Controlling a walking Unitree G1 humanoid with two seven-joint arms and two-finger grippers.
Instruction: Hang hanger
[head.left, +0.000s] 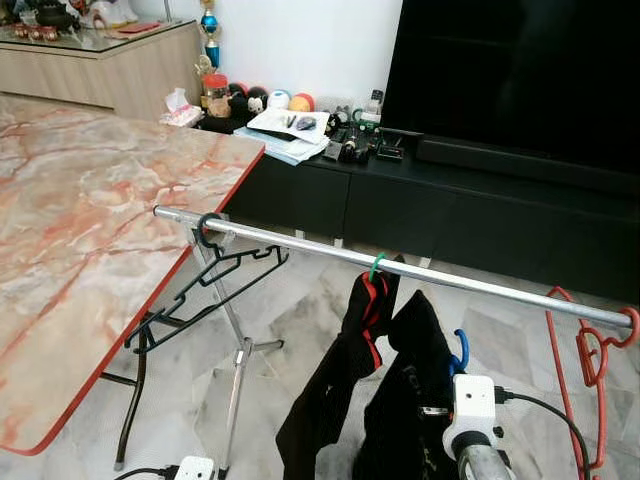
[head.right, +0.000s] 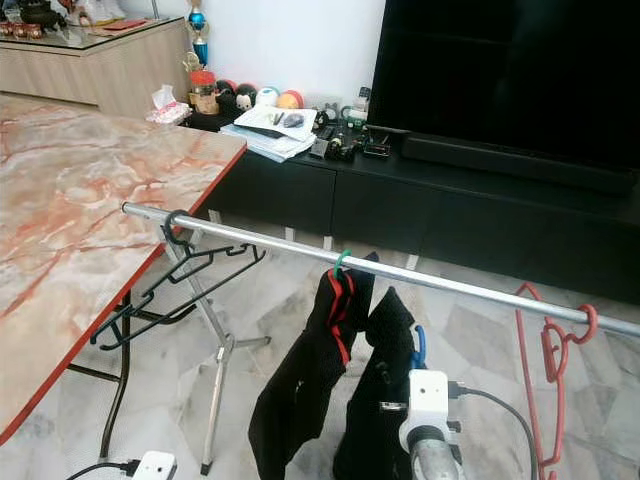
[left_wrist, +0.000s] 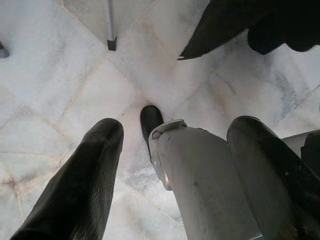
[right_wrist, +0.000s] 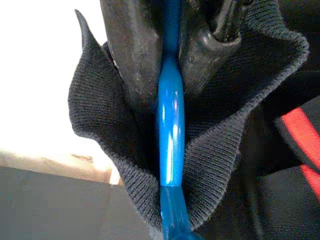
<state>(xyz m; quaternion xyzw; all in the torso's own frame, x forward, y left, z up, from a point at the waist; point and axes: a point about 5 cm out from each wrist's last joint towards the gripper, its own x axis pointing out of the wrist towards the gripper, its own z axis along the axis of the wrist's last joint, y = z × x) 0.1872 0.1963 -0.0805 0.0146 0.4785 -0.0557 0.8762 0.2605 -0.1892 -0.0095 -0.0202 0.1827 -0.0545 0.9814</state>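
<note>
A: Right end effector (right_wrist: 167, 75) is closing its 2 black fingers (right_wrist: 131, 55) on the neck of the blue hanger (right_wrist: 169, 130); they are clamping the plastic from both sides with no gap showing. A black garment (head.left: 400, 400) is draping off that hanger, its knit collar bunching around the neck just below the fingertips.

B: Where is it sitting against the rail?

A: Silver rail (head.left: 480, 285) is running above and ahead of the right end effector. The blue hook (head.left: 460, 352) is poking up just above the wrist and is not yet over the rail. Beside it, a green-hooked hanger (head.left: 376, 266) is already hanging on the rail with a black and red garment.

B: Handling?

A: Judging the plastic as stiff, light and glossy, so probably slippery. The cloth is soft and adding weight low down, so the load will likely be swinging and twisting about the grip. The neck is the sensible hold: it is leaving the hook free to go over the rail.

B: Other arm?

A: Left end effector (left_wrist: 175, 165) is hanging idle, pointing at the marble floor (left_wrist: 55, 75), fingers spread apart and holding nothing.

B: Anything crowding?

A: 1 black hanger (head.left: 205, 275) is on the rail well off toward the marble worktop (head.left: 90, 200), and 1 red hanger (head.left: 590, 350) is at the opposite end.
</note>
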